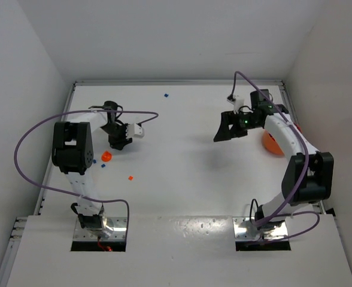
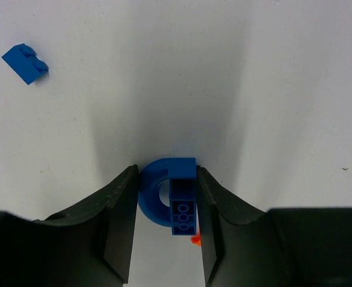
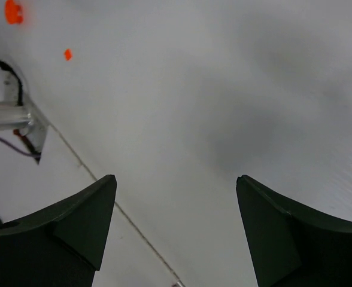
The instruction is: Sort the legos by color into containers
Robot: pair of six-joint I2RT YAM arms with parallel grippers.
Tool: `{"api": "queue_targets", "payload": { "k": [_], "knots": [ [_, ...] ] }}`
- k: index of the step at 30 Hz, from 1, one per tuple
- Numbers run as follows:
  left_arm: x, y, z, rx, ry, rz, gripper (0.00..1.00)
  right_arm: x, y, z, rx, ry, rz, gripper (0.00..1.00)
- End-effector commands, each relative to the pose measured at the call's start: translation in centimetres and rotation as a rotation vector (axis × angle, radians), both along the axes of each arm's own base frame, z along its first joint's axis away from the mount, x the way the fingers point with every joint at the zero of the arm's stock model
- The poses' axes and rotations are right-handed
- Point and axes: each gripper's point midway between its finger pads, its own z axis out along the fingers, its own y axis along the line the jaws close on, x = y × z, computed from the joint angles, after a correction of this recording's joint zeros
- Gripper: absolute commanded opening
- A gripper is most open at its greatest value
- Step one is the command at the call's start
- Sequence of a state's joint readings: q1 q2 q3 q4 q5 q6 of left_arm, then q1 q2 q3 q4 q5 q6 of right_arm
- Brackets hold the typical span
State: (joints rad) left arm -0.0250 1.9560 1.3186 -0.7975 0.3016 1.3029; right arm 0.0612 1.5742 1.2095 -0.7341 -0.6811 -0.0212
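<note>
Blue arched lego (image 2: 175, 200) nearest the lens, pinched between the fingers of left hand (image 2: 166, 176). Second blue lego (image 2: 25, 63) lies well apart on white counter (image 2: 254, 89). Right hand (image 3: 176, 188) spread wide, holding nothing. Orange bowl (image 1: 270, 144) at counter's right edge.

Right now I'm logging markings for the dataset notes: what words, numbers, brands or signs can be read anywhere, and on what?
No readable text in any view. The blue arch lego held in the left gripper shows only bare studs; the loose blue lego is unmarked.
</note>
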Motion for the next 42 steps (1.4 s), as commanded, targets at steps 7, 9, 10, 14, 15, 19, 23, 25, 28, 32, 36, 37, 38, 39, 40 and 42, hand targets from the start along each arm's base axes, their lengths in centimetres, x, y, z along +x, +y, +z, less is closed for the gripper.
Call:
{"api": "queue_targets", "payload": {
  "k": [7,9,10,14,15,19,23,25,28,32,36,37,38,39,40,42],
  "knots": [
    [1.9,-3.6,4.2,-0.158,-0.109,0.023,0.32,-2.0,7.2,2.1,0.337,0.142,0.075,0.81],
    [1.9,-5.6,6.2,-0.253,-0.122,0.038,0.31,-2.2,8.1,1.6,0.389,0.234,0.045,0.81],
    [1.7,-6.7,7.7,-0.287,-0.139,0.040,0.31,-1.7,8.7,2.2,0.412,0.210,0.054,0.81],
    [0.3,-10.8,10.3,-0.403,-0.130,0.013,0.31,-1.3,10.0,2.1,0.481,0.294,0.021,0.81],
    [-0.4,-12.4,11.2,-0.444,-0.128,-0.012,0.31,-1.3,10.4,1.8,0.494,0.355,-0.010,0.81],
    [-2.4,-16.2,13.2,-0.551,-0.101,-0.026,0.30,-1.0,12.1,2.4,0.566,0.439,-0.016,0.76],
    [-3.6,-19.6,15.9,-0.639,-0.111,-0.054,0.30,-0.4,13.3,2.0,0.594,0.497,-0.039,0.66],
    [-4.4,-21.1,16.7,-0.677,-0.084,-0.050,0.30,-0.3,14.3,2.3,0.619,0.535,-0.038,0.66],
    [-5.3,-22.8,18.3,-0.723,-0.075,-0.067,0.30,-0.2,15.6,2.8,0.659,0.568,-0.032,0.65],
    [-5.8,-24.0,19.3,-0.747,-0.076,-0.074,0.30,0.1,16.8,2.5,0.676,0.603,-0.028,0.64],
    [-6.5,-25.1,20.0,-0.764,-0.079,-0.099,0.30,0.3,17.9,2.9,0.676,0.602,-0.005,0.66],
    [-6.7,-25.4,20.0,-0.766,-0.070,-0.101,0.30,0.2,18.3,3.3,0.677,0.595,0.011,0.66],
    [-6.7,-25.4,20.0,-0.766,-0.070,-0.101,0.30,0.3,18.3,2.9,0.673,0.604,0.006,0.68],
    [-6.7,-25.4,20.0,-0.766,-0.070,-0.101,0.30,0.2,18.7,3.0,0.669,0.604,0.006,0.69],
    [-7.0,-25.7,20.0,-0.766,-0.066,-0.109,0.30,0.4,18.8,3.3,0.672,0.595,0.010,0.69],
    [-7.0,-25.7,20.0,-0.766,-0.066,-0.110,0.30,0.3,19.2,3.3,0.670,0.597,0.021,0.69]
  ]
}}
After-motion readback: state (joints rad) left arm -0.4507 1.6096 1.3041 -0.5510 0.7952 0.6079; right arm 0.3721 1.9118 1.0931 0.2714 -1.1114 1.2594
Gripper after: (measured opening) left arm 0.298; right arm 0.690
